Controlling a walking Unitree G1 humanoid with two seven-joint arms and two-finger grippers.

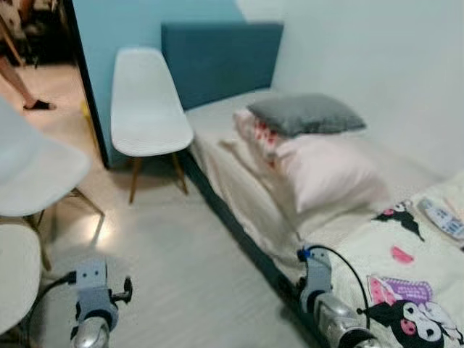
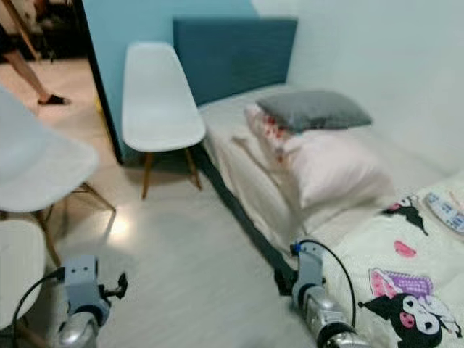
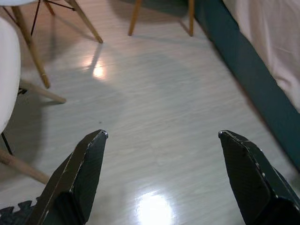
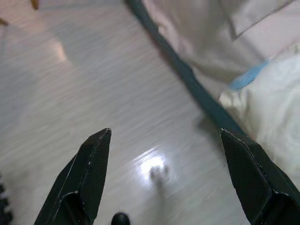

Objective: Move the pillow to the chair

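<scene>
A grey pillow [image 1: 308, 114] lies on top of a pale pink pillow [image 1: 330, 170] near the head of the bed [image 1: 239, 174]. A white chair [image 1: 145, 105] with wooden legs stands on the floor beside the blue headboard. Both arms hang low at the bottom of the eye views, far from the pillows. My left gripper [image 3: 161, 140] is open above bare floor. My right gripper [image 4: 164, 138] is open too, over the floor beside the bed's dark edge.
Two more white chairs [image 1: 29, 174] stand at the left. A cartoon-print blanket [image 1: 406, 283] covers the near end of the bed. A person's leg [image 1: 18, 83] shows in the doorway at the far left. Pale floor [image 1: 188, 254] lies between chairs and bed.
</scene>
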